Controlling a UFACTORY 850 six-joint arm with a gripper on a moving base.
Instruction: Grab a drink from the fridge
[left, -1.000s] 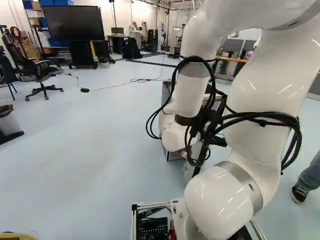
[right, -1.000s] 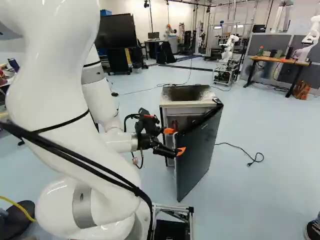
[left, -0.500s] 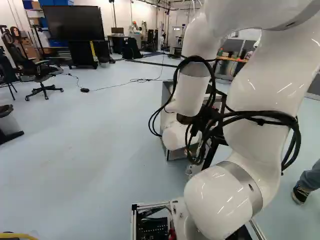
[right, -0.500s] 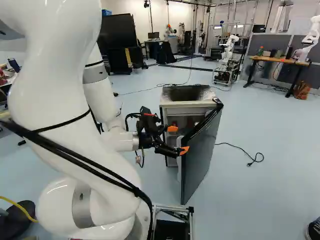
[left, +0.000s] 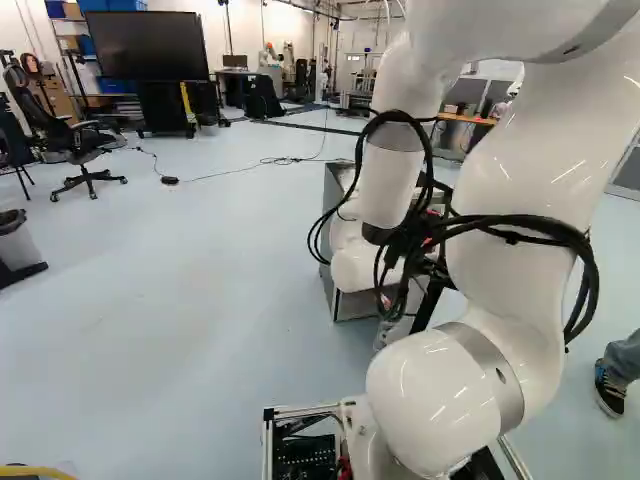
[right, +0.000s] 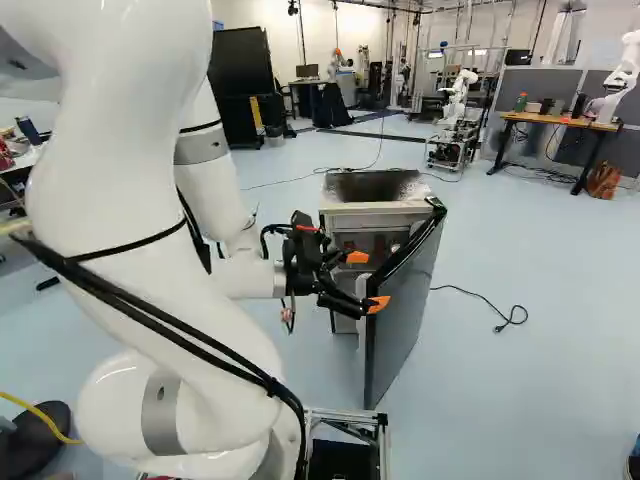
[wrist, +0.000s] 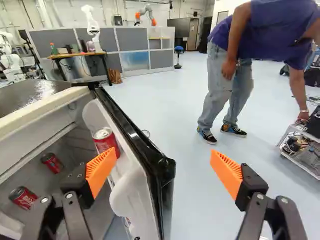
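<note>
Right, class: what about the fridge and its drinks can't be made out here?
- Base of the can in the door: wrist view, behind an orange pad.
- Part of the fridge's interior: wrist view, behind the end effector.
- Thing low in that door: wrist view, cut off by the bottom edge.

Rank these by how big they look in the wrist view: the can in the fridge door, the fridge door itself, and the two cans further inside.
1. Fridge door
2. Door can
3. Two inner cans, too alike to rank
</note>
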